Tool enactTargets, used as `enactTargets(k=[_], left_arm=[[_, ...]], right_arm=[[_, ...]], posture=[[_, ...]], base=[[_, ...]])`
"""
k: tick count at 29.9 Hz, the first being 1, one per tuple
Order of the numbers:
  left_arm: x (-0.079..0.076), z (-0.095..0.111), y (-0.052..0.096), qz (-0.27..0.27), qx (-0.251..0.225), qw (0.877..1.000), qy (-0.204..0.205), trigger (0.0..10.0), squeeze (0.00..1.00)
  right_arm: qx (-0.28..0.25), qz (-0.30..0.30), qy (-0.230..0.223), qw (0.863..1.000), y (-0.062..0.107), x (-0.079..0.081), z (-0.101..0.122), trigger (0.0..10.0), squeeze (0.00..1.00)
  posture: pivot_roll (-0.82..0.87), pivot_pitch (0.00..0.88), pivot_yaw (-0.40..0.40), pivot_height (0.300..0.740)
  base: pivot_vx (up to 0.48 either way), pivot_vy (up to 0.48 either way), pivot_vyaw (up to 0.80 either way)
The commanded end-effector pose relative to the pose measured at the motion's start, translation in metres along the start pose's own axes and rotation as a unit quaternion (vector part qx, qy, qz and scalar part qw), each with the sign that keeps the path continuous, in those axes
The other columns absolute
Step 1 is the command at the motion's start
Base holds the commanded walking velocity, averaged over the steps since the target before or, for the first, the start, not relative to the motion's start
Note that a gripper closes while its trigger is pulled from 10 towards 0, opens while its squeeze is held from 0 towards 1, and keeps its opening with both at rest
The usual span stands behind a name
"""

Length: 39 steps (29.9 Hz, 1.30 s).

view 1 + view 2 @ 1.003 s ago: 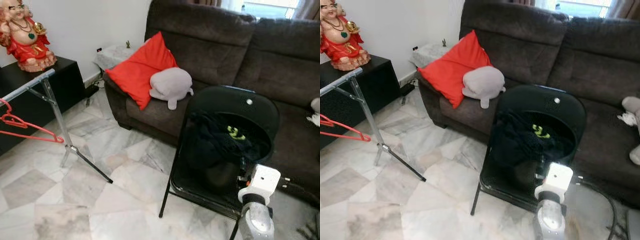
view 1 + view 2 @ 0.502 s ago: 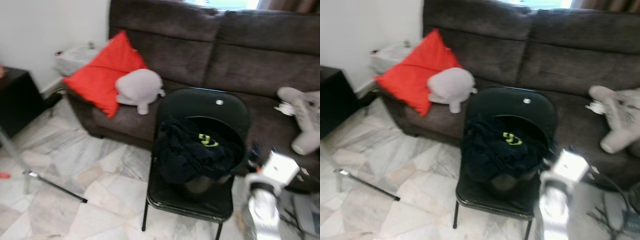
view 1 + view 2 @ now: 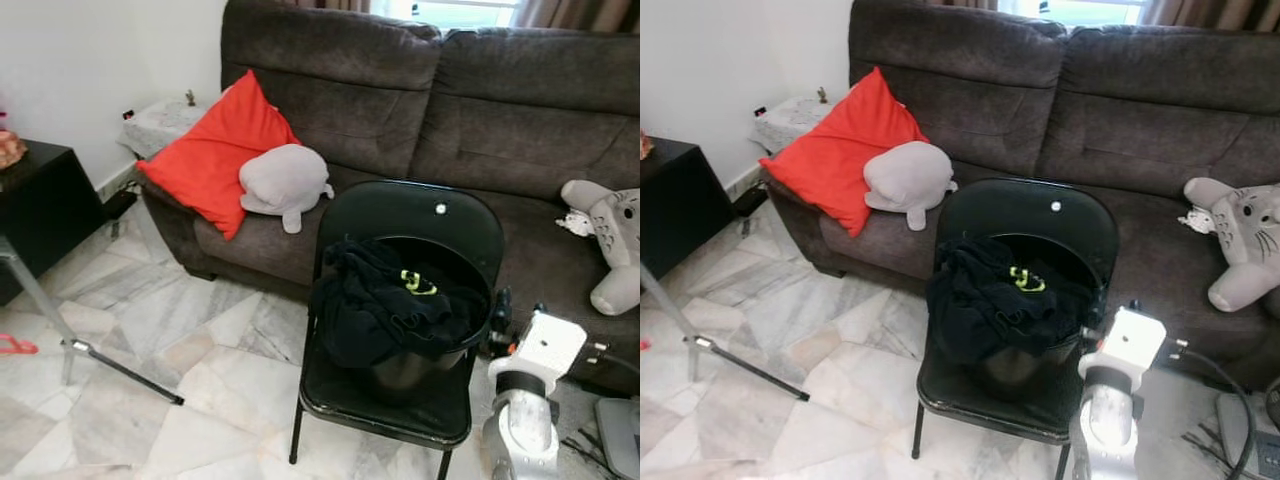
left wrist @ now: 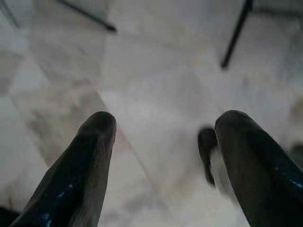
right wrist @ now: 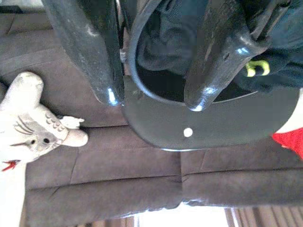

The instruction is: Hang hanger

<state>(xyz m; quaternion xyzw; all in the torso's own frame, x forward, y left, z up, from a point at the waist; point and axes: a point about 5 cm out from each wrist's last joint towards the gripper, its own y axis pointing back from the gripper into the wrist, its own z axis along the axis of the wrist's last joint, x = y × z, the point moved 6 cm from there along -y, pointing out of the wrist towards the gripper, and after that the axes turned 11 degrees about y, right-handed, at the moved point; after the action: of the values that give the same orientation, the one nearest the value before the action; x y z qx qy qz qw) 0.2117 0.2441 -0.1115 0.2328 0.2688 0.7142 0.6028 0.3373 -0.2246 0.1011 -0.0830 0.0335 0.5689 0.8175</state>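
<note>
Since the red hanger (image 3: 14,346) is just a sliver at the far left edge by the rack leg (image 3: 40,303), well apart from the right gripper (image 5: 151,97) aimed at the bucket (image 3: 420,365) of dark clothes on the black folding chair (image 3: 400,400), the robot risks snagging laundry w/ those parted, empty fingers. Left gripper (image 4: 161,156) hangs wide open over the marble floor (image 3: 200,380), holding nothing; brown sofa (image 3: 480,130) behind, so room's tight.

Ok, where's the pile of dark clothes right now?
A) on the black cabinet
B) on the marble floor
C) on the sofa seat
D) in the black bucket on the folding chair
D: the dark clothes spill over the black bucket standing on the folding chair.
</note>
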Motion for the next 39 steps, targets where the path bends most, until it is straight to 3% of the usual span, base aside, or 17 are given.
enactTargets(k=[1,6,10,12,18,39], left_arm=[[0.0,0.025,-0.005,-0.009,-0.04,0.999,-0.001,10.0,0.0],[-0.006,0.031,-0.007,-0.031,-0.043,0.999,-0.009,10.0,0.0],[-0.008,0.021,-0.005,-0.036,-0.026,0.999,-0.021,10.0,0.0],[-0.004,0.002,0.001,-0.029,-0.004,0.999,-0.023,10.0,0.0],[-0.006,-0.008,0.005,-0.033,0.005,0.999,-0.024,10.0,0.0],[-0.01,-0.013,0.005,-0.036,0.019,0.999,-0.018,10.0,0.0]], right_arm=[[0.004,0.007,0.004,1.0,0.001,0.003,-0.001,10.0,0.0],[0.002,0.012,0.004,1.0,0.0,0.006,0.0,10.0,0.0],[0.002,0.015,0.005,1.0,0.0,0.007,0.0,10.0,0.0],[0.004,0.02,0.005,1.0,0.004,0.01,-0.001,10.0,0.0],[0.005,0.023,0.005,1.0,0.006,0.01,-0.002,10.0,0.0],[0.011,0.011,0.007,1.0,0.004,0.005,-0.003,10.0,0.0]], posture=[[0.01,0.075,0.021,0.74],[0.0,0.071,0.024,0.74],[0.0,0.066,0.027,0.74],[0.0,0.059,0.029,0.74],[0.0,0.05,0.03,0.74],[0.0,0.078,0.031,0.74]], base=[[0.0,0.0,0.0],[0.0,0.0,0.0],[0.0,0.0,0.0],[0.0,0.0,0.0],[0.0,0.0,0.0],[0.0,0.085,0.0]])
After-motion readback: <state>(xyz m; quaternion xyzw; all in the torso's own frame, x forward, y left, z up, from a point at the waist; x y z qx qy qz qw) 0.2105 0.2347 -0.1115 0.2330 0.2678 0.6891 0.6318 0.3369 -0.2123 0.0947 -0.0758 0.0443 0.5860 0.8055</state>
